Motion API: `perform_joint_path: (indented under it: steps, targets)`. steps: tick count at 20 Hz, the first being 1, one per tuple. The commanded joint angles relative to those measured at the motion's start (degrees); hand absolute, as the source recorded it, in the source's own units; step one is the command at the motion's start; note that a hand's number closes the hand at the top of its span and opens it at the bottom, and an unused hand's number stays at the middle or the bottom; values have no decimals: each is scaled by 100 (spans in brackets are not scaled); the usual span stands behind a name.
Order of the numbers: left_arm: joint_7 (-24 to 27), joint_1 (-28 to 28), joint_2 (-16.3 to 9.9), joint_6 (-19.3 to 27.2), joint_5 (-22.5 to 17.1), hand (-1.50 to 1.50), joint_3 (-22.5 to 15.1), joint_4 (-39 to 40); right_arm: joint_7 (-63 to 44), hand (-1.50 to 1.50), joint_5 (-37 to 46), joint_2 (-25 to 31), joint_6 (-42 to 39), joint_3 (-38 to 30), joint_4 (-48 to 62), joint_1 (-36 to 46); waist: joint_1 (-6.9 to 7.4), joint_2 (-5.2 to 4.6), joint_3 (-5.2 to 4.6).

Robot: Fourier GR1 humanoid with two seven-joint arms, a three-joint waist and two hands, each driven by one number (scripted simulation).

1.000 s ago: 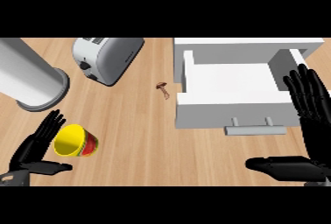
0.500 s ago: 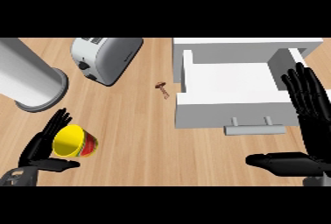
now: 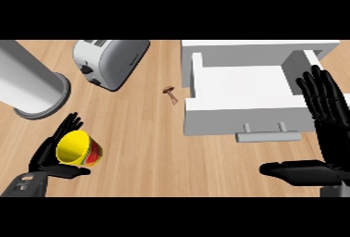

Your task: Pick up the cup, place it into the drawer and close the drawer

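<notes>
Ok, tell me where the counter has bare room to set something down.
Widest bare patch: between the yellow cup in the left robot hand and the open drawer, below the small brown item. Crowded along the top left, where the toaster and grey cylinder stand. The right robot hand borders the drawer.

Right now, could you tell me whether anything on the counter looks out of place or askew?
One thing: a small brown object lies loose on the wood between the toaster and the open drawer; I cannot tell what it is. The yellow cup is upright, with the left robot hand around it.
</notes>
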State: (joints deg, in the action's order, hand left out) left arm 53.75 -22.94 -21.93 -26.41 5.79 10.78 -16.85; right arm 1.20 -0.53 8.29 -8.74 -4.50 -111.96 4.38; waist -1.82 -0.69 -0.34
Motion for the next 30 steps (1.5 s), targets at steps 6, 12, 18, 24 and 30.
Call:
perform_joint_path:
  steps: [6, 12, 18, 24, 30]
  targets:
    - [654, -219, 277, -1211, -144, -150, -89, 27, 171, -150, 66, 40, -66, -23, 278, -14, 43, 5, 9]
    - [763, -96, 495, -1511, -231, -150, -212, -96, 32, -150, 66, 31, -2, -53, 322, 152, 55, 7, 4]
    - [332, -295, 672, -2099, -471, 150, -295, -210, -50, -150, -42, 26, -44, -46, 60, 71, -11, 28, 2]
    - [533, -154, 804, -2345, -737, 150, -303, -441, -41, -150, -101, 38, -67, -112, 126, 25, 16, 20, 0]
    - [587, -217, 667, -1284, -1332, 150, 303, -560, 246, -150, -23, 61, -114, -154, 259, -100, 80, 30, 15]
